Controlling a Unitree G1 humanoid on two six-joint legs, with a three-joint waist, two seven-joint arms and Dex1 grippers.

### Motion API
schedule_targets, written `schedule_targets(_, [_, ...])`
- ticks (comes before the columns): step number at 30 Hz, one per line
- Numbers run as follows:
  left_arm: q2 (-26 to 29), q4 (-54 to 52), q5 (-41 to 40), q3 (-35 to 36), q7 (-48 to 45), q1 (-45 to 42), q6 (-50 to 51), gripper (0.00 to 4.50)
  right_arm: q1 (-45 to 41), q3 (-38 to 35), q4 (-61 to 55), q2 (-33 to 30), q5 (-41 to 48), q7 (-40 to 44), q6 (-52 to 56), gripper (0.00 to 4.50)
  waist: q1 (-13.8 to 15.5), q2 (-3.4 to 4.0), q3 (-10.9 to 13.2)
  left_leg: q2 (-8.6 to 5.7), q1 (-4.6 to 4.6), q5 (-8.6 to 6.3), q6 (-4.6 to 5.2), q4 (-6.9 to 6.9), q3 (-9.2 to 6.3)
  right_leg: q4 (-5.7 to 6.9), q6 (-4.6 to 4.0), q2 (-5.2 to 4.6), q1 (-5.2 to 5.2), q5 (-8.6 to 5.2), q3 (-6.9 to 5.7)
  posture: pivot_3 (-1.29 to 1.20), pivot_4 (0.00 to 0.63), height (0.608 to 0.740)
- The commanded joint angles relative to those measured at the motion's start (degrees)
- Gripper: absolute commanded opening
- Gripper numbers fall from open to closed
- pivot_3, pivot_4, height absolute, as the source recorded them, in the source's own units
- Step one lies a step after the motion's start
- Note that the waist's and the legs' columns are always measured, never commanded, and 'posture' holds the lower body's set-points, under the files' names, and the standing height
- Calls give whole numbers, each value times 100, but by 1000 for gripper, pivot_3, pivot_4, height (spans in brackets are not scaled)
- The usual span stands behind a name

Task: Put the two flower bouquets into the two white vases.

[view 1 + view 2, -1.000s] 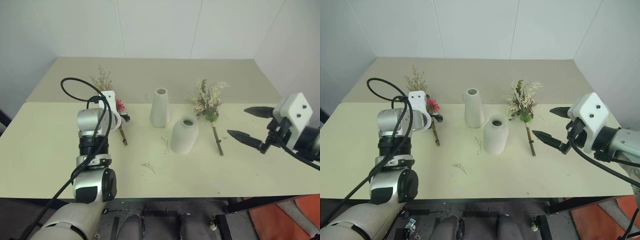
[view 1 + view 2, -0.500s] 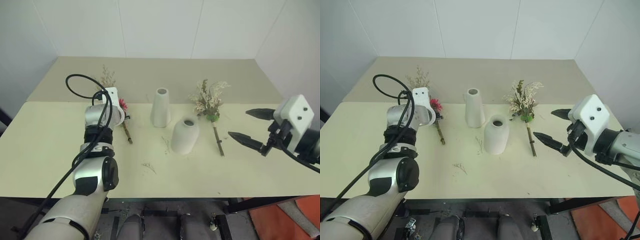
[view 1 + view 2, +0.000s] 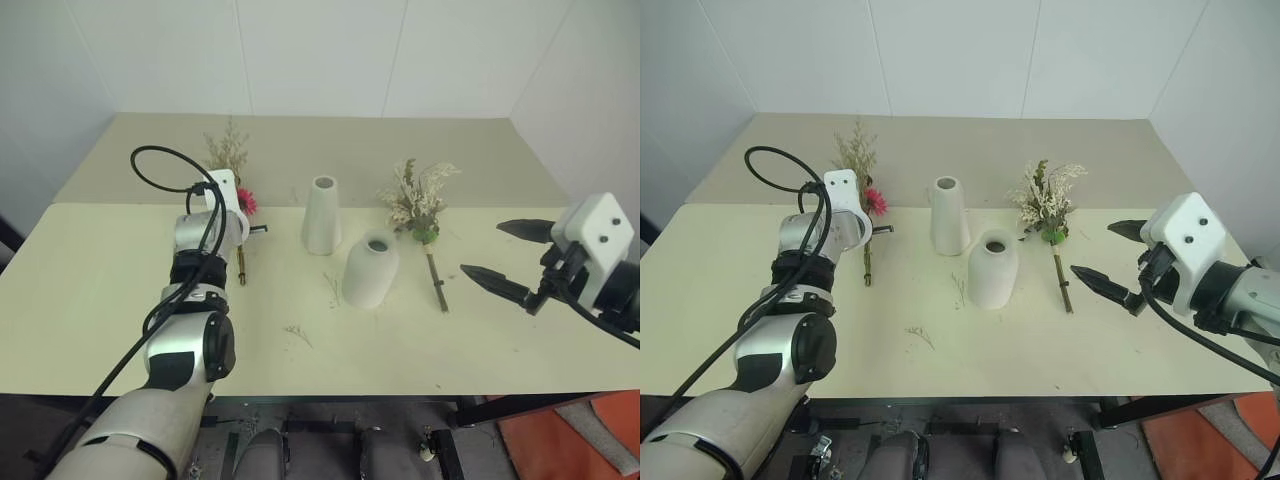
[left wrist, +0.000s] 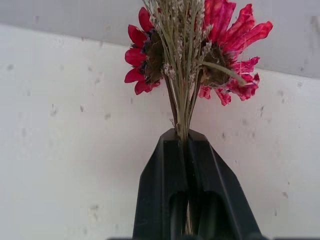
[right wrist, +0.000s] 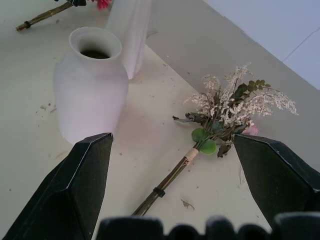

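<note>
**Daisy bouquet pinched, second one waits**

The left pincer [image 4: 186, 150] is pressed on the daisy bouquet [image 3: 240, 205] stems, left of centre, probably to carry it to the tall vase [image 3: 321, 215]. The right pincer [image 3: 510, 258] is spread near the cream bouquet [image 3: 423, 215], lying beside the round vase [image 3: 370, 270].

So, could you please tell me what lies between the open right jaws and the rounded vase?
The cream bouquet lies on the table between the right gripper and the rounded vase, seen in both eye views.

You find no readable text, label, brand, number or sign anywhere here (vases, bouquets, table and walls all carry plain unmarked surfaces).
</note>
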Motion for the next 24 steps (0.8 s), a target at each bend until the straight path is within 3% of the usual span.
schedule_targets(1, [225,148,-240,101,-569,-601,-1214,9,27,-273,-189,32,-1,-94,-14,4500,4,-1,1,0,-2,0,0,0,0,0,0,0,-2,0,-1,0,150,740])
schedule_targets(4, [287,449,-502,280,-1174,-896,-2394,9,62,-269,-241,72,-9,-152,-29,4500,28,-2,1,0,-5,0,0,1,0,-4,0,0,-2,0,-3,0,150,740])
schedule_targets(7, [301,893,-1379,961,-2503,-1313,-3575,9,87,-270,-313,134,-13,-233,-29,4500,36,-2,1,0,-5,0,0,0,3,-13,1,-2,2,1,-4,0,150,740])
schedule_targets(10, [268,1417,-2040,1534,-3242,-1621,-4271,9,132,-287,-410,181,-7,-309,2,4500,25,-2,1,1,-6,0,1,0,7,-17,1,-2,1,0,-3,0,150,740])
schedule_targets(18, [7,2376,-3235,2529,-4515,-1958,-4593,9,560,-672,-997,454,111,-606,257,4500,37,-2,1,0,-7,-1,2,5,5,-15,4,0,6,1,-6,0,150,740])
schedule_targets(24, [-238,2503,-3263,2473,-4832,-1997,-4783,9,844,-903,-1328,681,180,-836,386,4500,31,-3,2,1,-10,-2,5,4,4,-18,5,2,5,1,-7,0,150,740])
